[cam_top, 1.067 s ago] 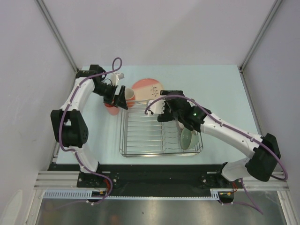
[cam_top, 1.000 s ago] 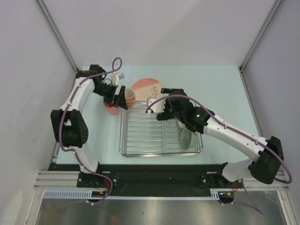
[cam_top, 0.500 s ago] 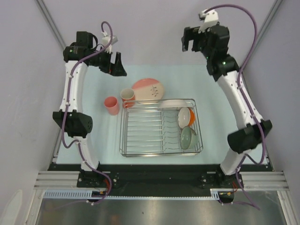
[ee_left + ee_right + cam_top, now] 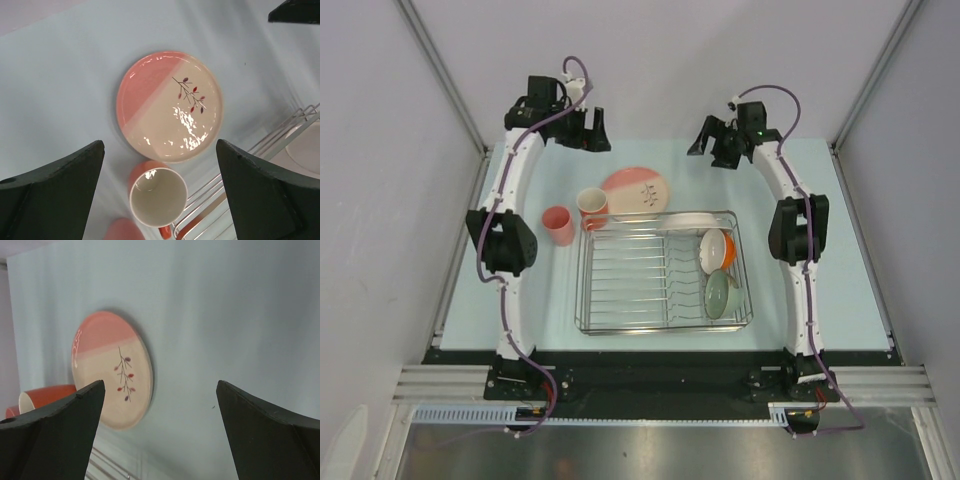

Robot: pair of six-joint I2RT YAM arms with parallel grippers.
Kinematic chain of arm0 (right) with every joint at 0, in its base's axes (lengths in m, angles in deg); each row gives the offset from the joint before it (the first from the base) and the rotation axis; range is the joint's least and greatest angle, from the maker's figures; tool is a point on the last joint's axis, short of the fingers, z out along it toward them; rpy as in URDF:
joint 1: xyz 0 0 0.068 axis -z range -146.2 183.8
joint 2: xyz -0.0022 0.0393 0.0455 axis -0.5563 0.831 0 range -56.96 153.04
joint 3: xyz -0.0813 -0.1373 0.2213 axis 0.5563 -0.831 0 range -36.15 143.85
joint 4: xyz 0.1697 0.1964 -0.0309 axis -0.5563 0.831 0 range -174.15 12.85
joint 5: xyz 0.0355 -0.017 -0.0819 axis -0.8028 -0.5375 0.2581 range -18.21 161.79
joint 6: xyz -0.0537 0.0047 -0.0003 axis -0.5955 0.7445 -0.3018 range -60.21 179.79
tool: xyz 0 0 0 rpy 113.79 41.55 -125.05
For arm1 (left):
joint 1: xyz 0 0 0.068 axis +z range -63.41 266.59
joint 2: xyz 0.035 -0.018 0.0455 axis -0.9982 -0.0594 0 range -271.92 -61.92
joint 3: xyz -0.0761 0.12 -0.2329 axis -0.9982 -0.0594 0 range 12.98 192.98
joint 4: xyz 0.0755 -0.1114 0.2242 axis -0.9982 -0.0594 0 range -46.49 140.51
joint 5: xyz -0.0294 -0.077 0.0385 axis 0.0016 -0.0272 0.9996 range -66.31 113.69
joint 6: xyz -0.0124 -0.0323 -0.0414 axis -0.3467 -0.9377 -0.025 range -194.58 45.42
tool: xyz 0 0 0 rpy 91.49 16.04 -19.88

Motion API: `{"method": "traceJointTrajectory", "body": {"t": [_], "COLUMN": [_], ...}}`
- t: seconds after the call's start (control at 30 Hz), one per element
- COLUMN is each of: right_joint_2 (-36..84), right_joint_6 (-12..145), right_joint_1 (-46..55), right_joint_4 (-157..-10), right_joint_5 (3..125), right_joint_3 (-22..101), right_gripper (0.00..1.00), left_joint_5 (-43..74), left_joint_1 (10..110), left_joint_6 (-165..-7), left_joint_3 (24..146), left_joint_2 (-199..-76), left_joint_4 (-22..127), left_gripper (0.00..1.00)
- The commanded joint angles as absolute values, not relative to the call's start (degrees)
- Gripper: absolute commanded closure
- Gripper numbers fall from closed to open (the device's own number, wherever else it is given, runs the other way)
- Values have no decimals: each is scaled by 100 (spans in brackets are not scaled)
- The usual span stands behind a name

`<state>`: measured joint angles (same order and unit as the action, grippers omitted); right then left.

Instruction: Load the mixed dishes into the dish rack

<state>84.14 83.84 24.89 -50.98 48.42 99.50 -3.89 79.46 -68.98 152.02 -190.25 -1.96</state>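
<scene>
tumbler (image 4: 558, 225) and mug (image 4: 593, 207) are waiting upright beside rack (image 4: 630, 285) | left gripper (image 4: 592, 140) is hovering high, fingers wide, empty, probably scouting flat plate (image 4: 638, 192) | bowls (image 4: 717, 250) are standing propped at rack's right end | right gripper (image 4: 708, 150) is hovering wide, empty

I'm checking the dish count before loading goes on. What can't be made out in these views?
Pink tumbler: left wrist view, cut by the bottom edge, only a sliver shows.
Orange mug: right wrist view, lower part behind a finger of the right gripper.
White shallow plate: top view, edge-on at the dish rack's far end, face unseen.
Pale green bowl: top view, too small to tell how it is propped.
</scene>
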Motion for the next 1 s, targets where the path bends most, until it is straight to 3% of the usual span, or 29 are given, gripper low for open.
{"method": "traceJointTrajectory", "body": {"t": [0.0, 0.23, 0.57, 0.97], "right_joint_2": [8094, 8314, 8235, 8727], "right_joint_6": [8554, 8414, 8422, 8598], "right_joint_1": [2457, 2317, 2176, 1974], "right_joint_4": [-5427, -5268, -5576, -5576], "right_joint_5": [4358, 4288, 4147, 3989], "right_joint_3": [9868, 9859, 9331, 9613], "right_gripper": [0, 0, 1, 7], "left_joint_5": [-592, 3, 1067, 523], "left_joint_1": [7912, 7772, 7631, 7631], "left_joint_6": [-7685, -7950, -8258, -8408], "left_joint_3": [15063, 14675, 15096, 15202], "left_joint_2": [-18576, -19146, -19990, -20712], "left_joint_4": [199, 93, 436, 401], "left_gripper": [0, 0, 0, 0]}}
